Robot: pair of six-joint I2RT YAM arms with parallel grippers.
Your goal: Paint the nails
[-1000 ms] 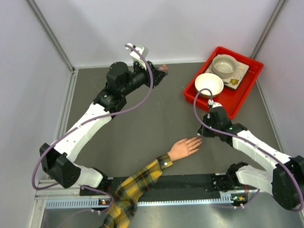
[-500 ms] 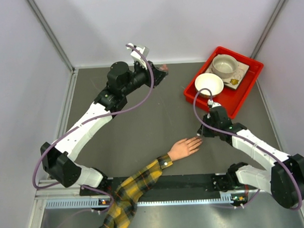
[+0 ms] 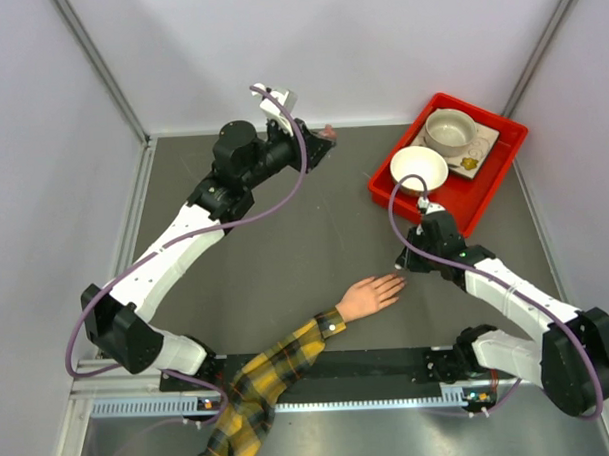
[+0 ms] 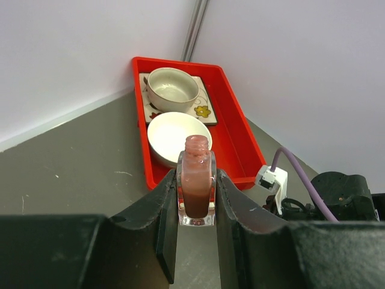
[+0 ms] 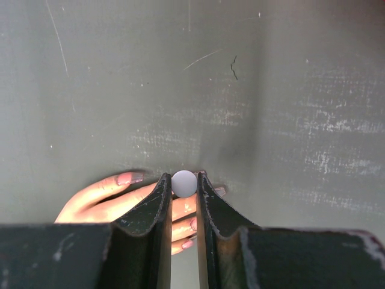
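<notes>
Tray point(image 4: 233, 143) holds bowl point(image 4: 174, 135) and cup point(image 4: 172, 89); left claw point(image 4: 196, 178) grips bottle point(image 4: 197, 194).

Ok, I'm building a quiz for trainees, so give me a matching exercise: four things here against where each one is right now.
1. polish bottle
2. round white knob
3. white bowl
4. mannequin hand

A. in the red tray
B. held by the right gripper
C. lying on the table
D. held by the left gripper

Pairs: 1-D, 2-B, 3-A, 4-C.
</notes>
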